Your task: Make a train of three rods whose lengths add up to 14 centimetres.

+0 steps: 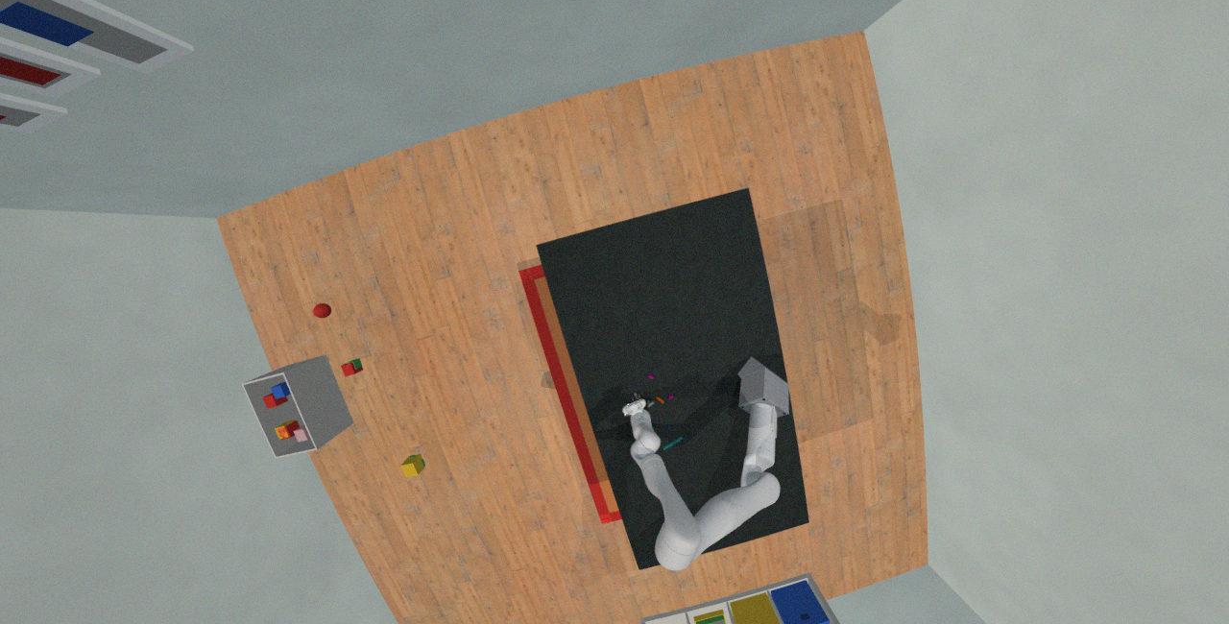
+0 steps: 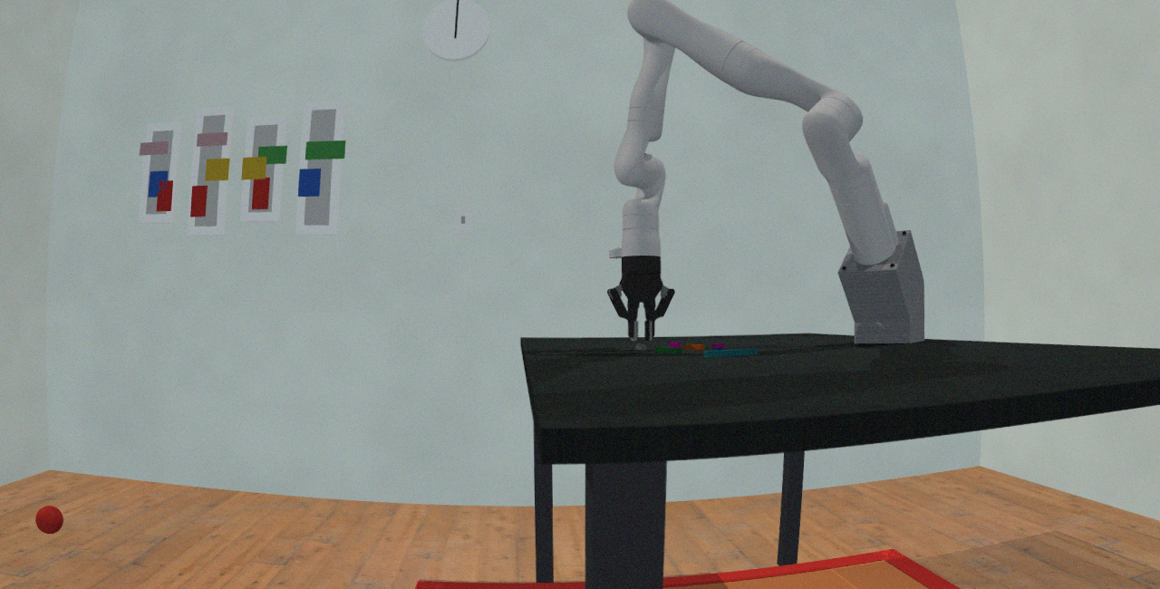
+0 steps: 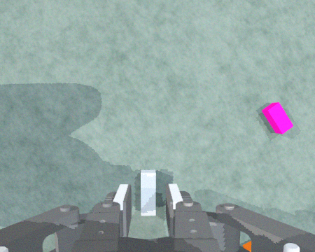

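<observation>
Pale grey-green walls rise around a floor of warm wooden planks [image 1: 446, 216] [image 2: 284, 545]. A round white clock [image 2: 456, 29] hangs above and right of four framed panels of coloured blocks. The dark table [image 1: 662, 276] [image 2: 729, 399] stands over a red-bordered mat [image 1: 558, 379] [image 2: 811, 565], partly hiding it.
</observation>
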